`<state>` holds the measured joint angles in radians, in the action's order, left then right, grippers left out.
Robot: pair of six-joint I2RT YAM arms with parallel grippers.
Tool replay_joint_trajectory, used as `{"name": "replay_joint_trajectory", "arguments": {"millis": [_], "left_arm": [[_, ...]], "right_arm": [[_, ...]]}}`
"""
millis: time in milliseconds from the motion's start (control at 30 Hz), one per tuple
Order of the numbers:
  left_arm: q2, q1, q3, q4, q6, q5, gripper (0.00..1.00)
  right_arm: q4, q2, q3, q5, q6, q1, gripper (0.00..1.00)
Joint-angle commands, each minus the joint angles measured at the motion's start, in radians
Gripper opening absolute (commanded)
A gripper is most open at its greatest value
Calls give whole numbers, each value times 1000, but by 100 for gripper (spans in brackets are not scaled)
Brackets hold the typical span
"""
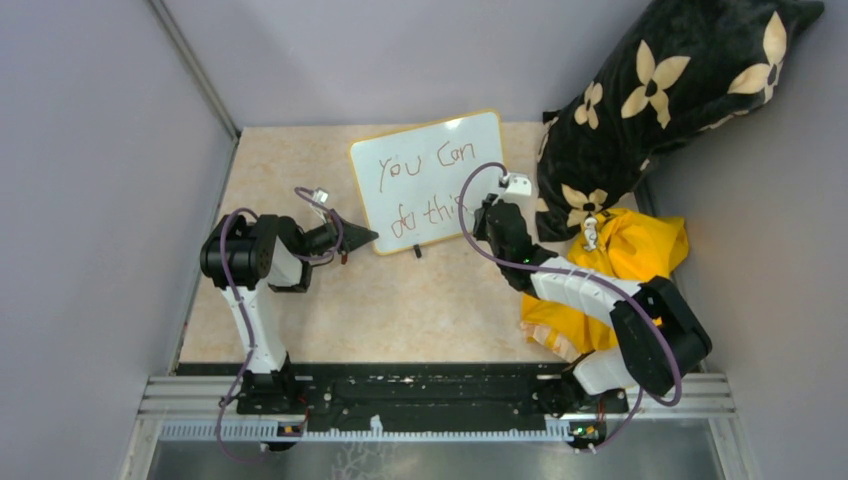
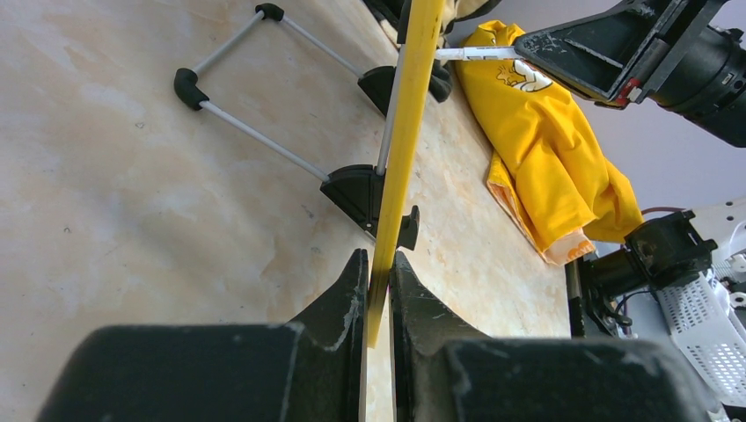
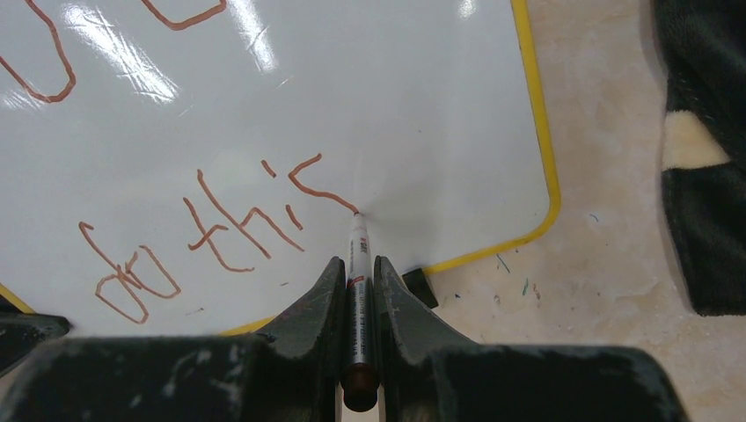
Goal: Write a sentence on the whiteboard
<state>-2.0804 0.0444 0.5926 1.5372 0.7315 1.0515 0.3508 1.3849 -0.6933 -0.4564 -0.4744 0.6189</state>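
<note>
The whiteboard (image 1: 432,160) stands on the table (image 1: 400,310), toward the far side and about midway between left and right, with its glossy face turned to the arms and its yellow frame all round. In the left wrist view, a thin wire prop (image 2: 255,136) with black ends lies on the table behind the board.

The left pincer (image 1: 358,237) comes in from the left. Its two black fingers (image 2: 339,303) are pinching the yellow edge of the board at the near left corner, one on each side of the frame.

The right pincer (image 1: 488,212) reaches in from the right and is pinching a slim marker (image 3: 357,251), which lies straight between its fingers with its tip touching the board.

The sentence (image 3: 230,224) is written in thin reddish-brown strokes in two lines, "You Can" above and "do thi" below. The marker tip sits at the end of a curved stroke right after the "i", near the near right corner of the board. One small black foot (image 3: 420,286) of the board shows just beside the right pincer.

To the right of the board a black pillow (image 1: 650,110) with cream flowers leans into the far right corner. Nearer than it, a yellow garment (image 1: 645,255) lies crumpled on the table, partly under the right arm.
</note>
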Motion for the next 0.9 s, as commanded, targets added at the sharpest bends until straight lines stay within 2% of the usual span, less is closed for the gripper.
{"name": "replay_joint_trajectory", "arguments": {"millis": [0,700,867], "left_arm": [[-10,6,7,-23,2,8,0],[-8,6,7,-26,-1,8,0],[-8,6,7,-26,-1,8,0]], "right_arm": [[23,-6,13,73,-3,-13,0],[62,16,-11,155,0,-1,0],[29,-46,-4,141,0,-2,0]]}}
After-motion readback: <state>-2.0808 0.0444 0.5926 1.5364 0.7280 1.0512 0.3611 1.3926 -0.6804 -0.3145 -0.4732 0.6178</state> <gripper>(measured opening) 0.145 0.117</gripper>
